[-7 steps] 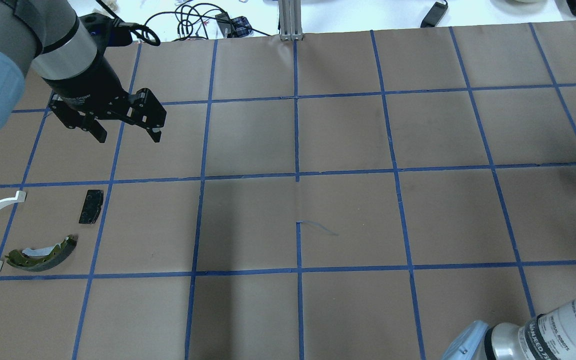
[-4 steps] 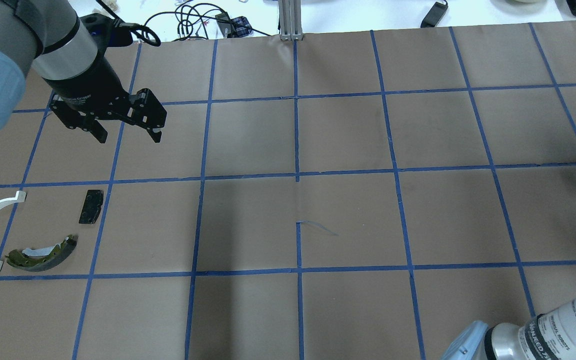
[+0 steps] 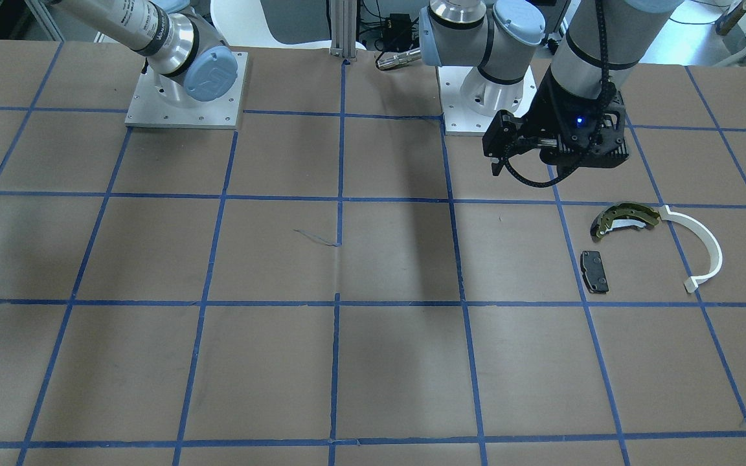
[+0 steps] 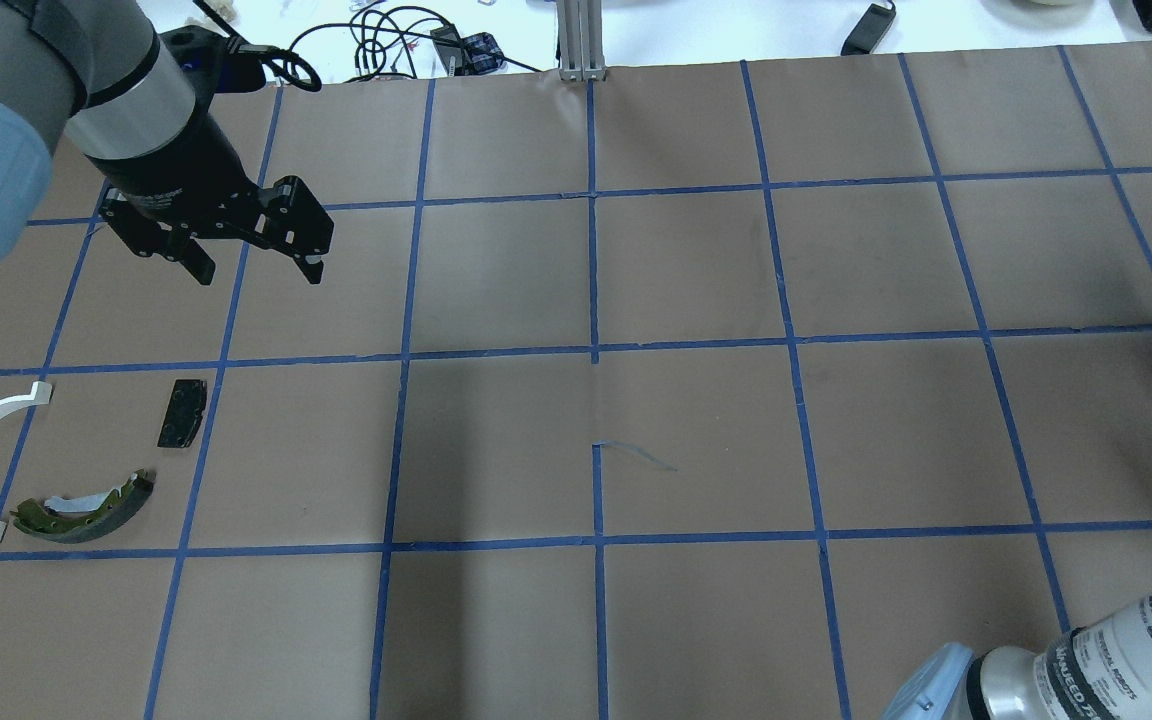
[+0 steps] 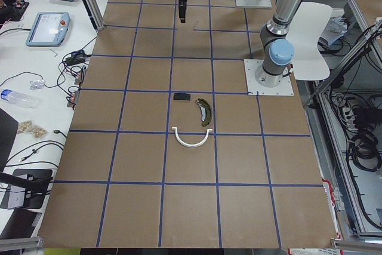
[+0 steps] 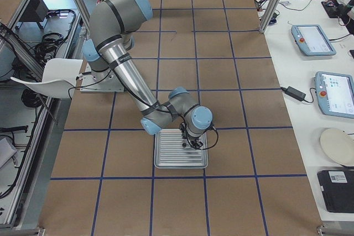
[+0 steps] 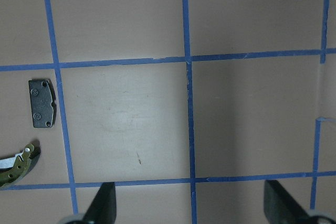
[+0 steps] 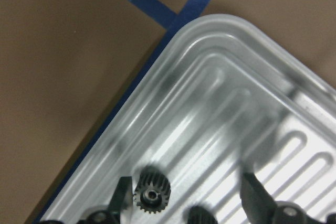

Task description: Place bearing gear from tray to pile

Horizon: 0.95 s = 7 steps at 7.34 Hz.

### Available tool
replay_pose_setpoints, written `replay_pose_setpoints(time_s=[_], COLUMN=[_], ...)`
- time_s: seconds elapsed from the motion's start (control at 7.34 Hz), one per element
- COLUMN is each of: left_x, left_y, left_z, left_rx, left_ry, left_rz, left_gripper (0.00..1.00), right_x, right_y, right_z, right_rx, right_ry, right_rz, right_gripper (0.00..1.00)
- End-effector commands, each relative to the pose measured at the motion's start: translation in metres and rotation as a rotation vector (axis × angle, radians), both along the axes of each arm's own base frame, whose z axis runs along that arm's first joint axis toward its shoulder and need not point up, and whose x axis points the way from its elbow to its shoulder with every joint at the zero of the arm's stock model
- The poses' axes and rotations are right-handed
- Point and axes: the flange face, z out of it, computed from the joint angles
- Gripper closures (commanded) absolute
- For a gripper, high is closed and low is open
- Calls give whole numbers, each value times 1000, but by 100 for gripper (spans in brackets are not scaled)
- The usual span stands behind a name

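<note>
My R gripper (image 8: 185,184) sits low in the tray (image 8: 236,72), jaws apart. The bearing gear (image 8: 152,194) lies btwn them, just beside one finger, so I'd say I'm lined up to pinch it. L gripper (image 4: 258,272) hangs spread & empty nr the pile (image 4: 86,505), prob parked clear of the drop spot.

The bench (image 4: 696,440) is covered in brown paper, squared off with blue tape (image 4: 593,270). An aluminium post (image 4: 576,40) stands at the middle of one long edge. Along that edge runs a white side table (image 6: 298,109) carrying tablets (image 6: 312,40), a plate (image 6: 338,146), a bottle (image 5: 18,97) and loose cables (image 4: 386,40). By the opposite long edge a white chair (image 5: 313,22) stands on grey floor (image 5: 361,207), near coiled cables (image 5: 364,147). The light is even, and soft shadows lie on the paper.
</note>
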Motion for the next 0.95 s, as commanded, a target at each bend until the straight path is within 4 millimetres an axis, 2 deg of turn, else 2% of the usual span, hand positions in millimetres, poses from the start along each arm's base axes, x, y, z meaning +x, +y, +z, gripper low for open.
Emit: replay_pose_setpoints(time_s=[0.0, 0.14, 0.54, 0.82], left_x=[0, 0, 0, 1], left_y=[0, 0, 0, 0], left_z=[0, 0, 1, 1], left_rx=[-1, -3, -3, -3], left_ry=[-2, -2, -2, -2], left_rz=[0, 0, 0, 1], left_gripper=[0, 0, 0, 0], right_x=[3, 3, 10, 16], right_y=[-1, -1, 4, 9], right_z=[0, 1, -6, 8], right_rx=[4, 3, 18, 9], right_ry=[-9, -7, -21, -9], right_rz=[22, 22, 21, 16], right_gripper=[35, 39, 40, 42])
